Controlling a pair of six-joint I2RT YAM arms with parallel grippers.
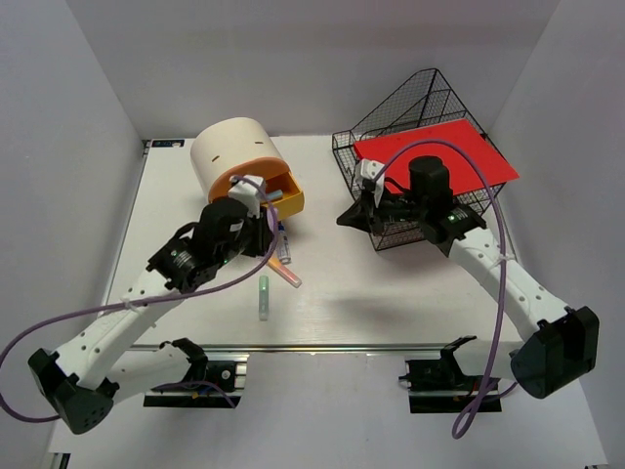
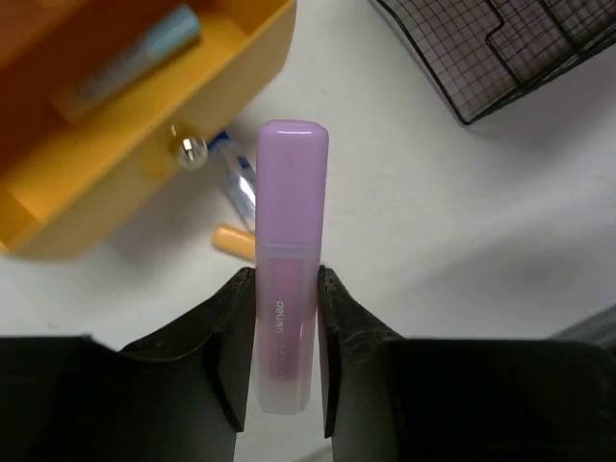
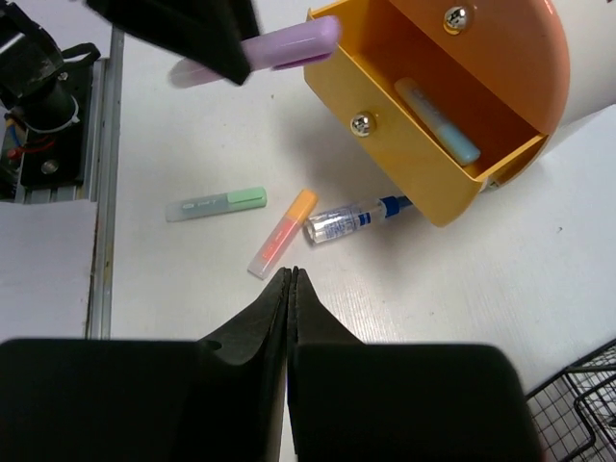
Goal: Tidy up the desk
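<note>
Purple highlighter gripped over the desk.
The left gripper pinched it, jaws narrowed to its width, beside the open orange drawer; the right gripper hung empty, jaws pressed together. The desk spread beneath both arms, rail at its near edge.

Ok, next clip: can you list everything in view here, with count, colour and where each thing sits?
desk: one, white, under everything
drawer box: one, cream and orange, far left, drawer open
blue highlighter: one, pale blue, inside the open drawer
green highlighter: one, green, flat on the desk
orange highlighter: one, orange, on the desk between the green one and the pen
pen: one, clear with blue cap, by the drawer front
wire basket: one, black, far right
sheet: one, red, on top of the basket
purple highlighter: one, purple, held beside the drawer
left jaws: black, clamped on the purple highlighter
right jaws: black, shut, empty
</note>
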